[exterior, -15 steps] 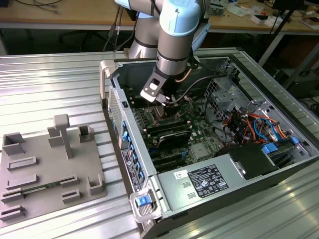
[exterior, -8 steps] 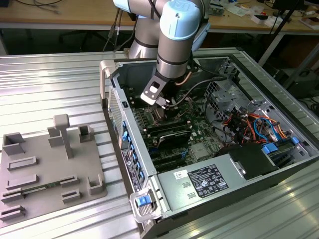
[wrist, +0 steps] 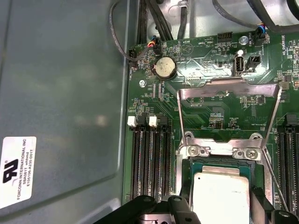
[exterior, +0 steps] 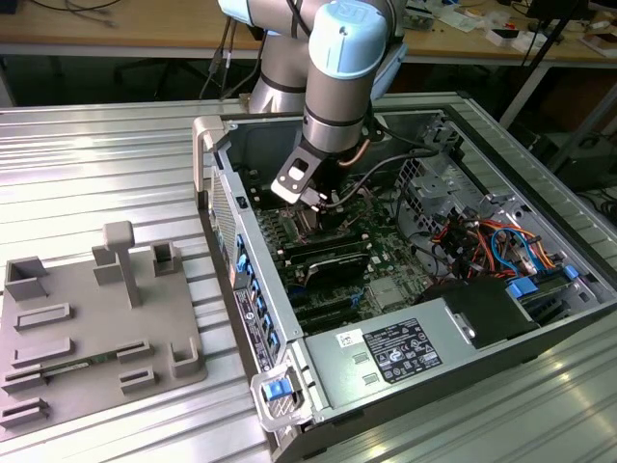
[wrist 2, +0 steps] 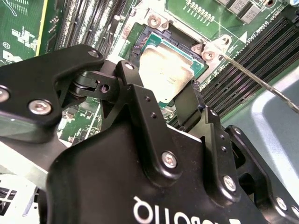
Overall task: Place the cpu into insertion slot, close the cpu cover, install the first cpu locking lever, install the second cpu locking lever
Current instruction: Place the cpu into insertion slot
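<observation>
Exterior view: the gripper (exterior: 313, 212) is down inside the open PC case (exterior: 253, 299). Second wrist view: its matte black fingers (wrist 2: 134, 88) are spread apart, one on each side of the cpu (wrist 2: 168, 70), a flat dull-silver square. First wrist view: the cpu sits in the dark-rimmed insertion slot (wrist: 219, 162), and the thin shiny cpu cover (wrist: 224, 87) is flipped up over the green motherboard (wrist: 205, 116).

The cpu cover (wrist: 229, 85) stands open beside the cpu (wrist: 219, 196).

Open computer case (exterior: 246, 289) on ribbed metal counter (exterior: 96, 145); grey fixture plate (exterior: 87, 328) at 9 o'clock of case in exterior view; power supply (exterior: 405, 352) at case's 5 o'clock; orange-blue cables (exterior: 482, 241) at 3 o'clock; coin battery (wrist: 165, 68) on green board (wrist: 201, 60)
</observation>
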Robot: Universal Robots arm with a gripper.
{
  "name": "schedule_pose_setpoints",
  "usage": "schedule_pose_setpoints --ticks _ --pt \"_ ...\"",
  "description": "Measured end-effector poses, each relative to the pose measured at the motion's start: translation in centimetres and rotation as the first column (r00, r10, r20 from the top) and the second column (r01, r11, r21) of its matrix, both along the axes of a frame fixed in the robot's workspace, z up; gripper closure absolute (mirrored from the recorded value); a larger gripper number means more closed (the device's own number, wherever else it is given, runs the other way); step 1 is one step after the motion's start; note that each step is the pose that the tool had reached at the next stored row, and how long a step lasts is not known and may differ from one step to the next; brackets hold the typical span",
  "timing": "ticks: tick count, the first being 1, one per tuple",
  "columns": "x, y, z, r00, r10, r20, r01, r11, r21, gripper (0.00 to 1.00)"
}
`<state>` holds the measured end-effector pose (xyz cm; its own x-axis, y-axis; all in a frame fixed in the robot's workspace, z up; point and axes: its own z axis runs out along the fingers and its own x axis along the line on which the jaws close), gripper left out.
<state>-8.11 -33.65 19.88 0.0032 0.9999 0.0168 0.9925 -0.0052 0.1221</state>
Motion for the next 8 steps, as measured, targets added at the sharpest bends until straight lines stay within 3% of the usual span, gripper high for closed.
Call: schedule_pose_setpoints --ticks 8 --pt "0.00 0.00 -0.04 0.9995 0.030 -0.0002 -0.030 0.9995 -0.0106 0.45"
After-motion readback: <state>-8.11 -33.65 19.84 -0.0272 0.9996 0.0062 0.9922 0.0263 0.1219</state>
